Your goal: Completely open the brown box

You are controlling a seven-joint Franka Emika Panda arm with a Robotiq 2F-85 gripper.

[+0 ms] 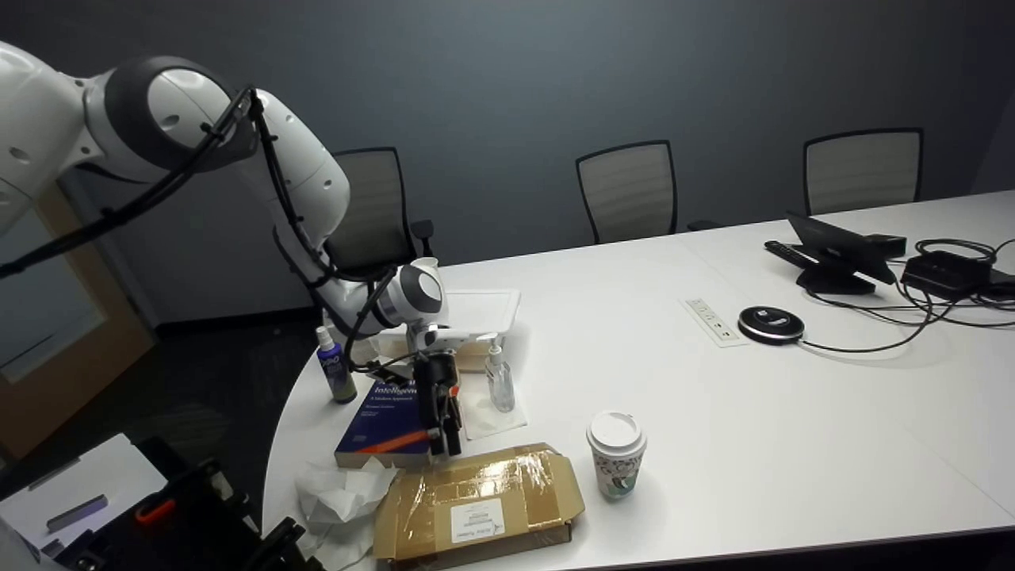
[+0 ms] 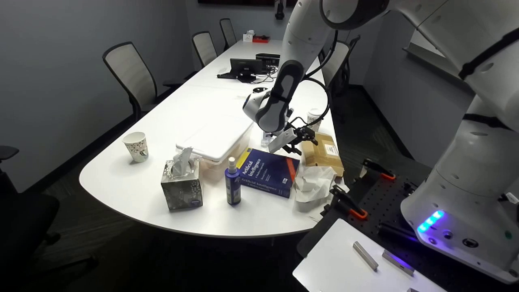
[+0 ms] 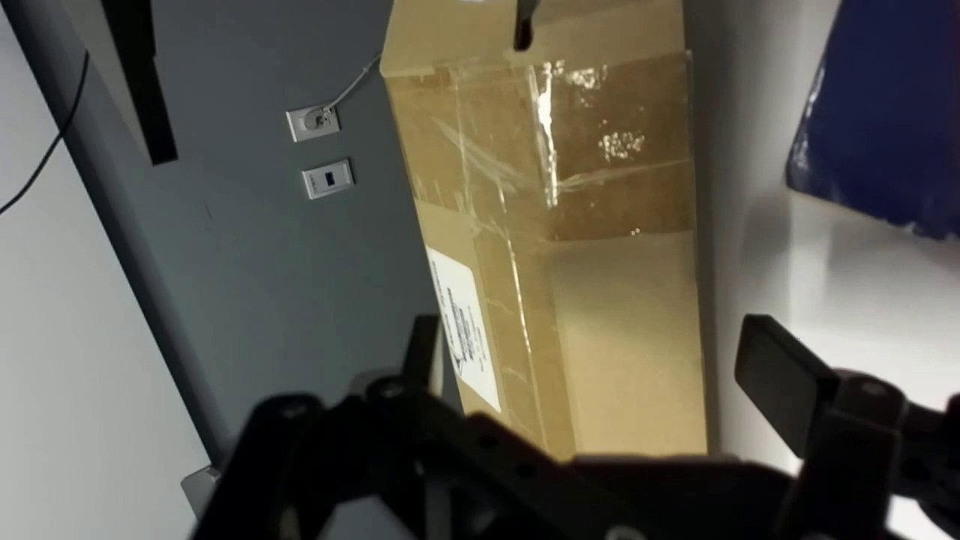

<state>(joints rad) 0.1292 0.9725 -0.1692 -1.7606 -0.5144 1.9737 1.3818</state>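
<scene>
- Wrist view: wall socket (image 3: 313,121), shown here alone; gripper (image 3: 592,337), jaws wide apart, box (image 3: 630,300) seen between them.
- In an exterior view, about the box: lidded cup (image 1: 617,472) at 2 o'clock, edge of the table (image 1: 753,444) close at 5, crumpled paper (image 1: 345,496) at 9, book (image 1: 384,420) at 10; past the cup, the table extends toward 3.
- Box: flat, tan; glossy tape (image 1: 507,476) across its top, white label (image 1: 477,519) near 6 o'clock.

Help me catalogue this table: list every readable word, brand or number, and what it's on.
"Artificial Intelligence": blue textbook, cover and spine
"A Modern Approach": same cover
"EXPO": spray bottle
Too small or blurred: white label on the brown box, tissue box emblem, textbook and bottle fine print
</scene>
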